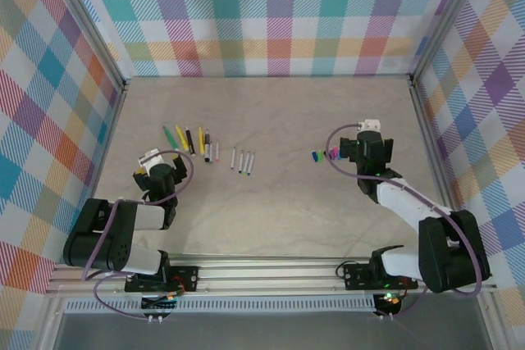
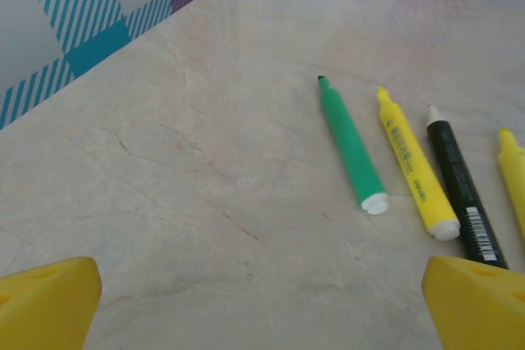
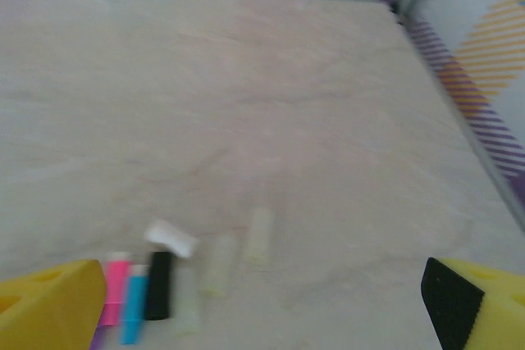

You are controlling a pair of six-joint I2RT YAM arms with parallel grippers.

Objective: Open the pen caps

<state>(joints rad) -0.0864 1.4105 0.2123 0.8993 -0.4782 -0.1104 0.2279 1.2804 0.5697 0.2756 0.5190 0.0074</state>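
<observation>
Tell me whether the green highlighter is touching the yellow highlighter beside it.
Apart. The left wrist view shows bare table between the green highlighter and the yellow highlighter along their whole length.

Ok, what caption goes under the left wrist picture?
Open left gripper facing an uncapped green pen, yellow pen and black pen.

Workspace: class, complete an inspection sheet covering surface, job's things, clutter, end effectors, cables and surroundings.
Surface: beige marbled table.
Job's things: pens in rows left of centre, green highlighter tip exposed; loose pen caps clustered by the right arm.
Clutter: nothing seen.
End effectors: left end effector and right end effector open, holding nothing.
Cables: cables looped along each arm.
Surroundings: checked walls, metal frame.
</observation>
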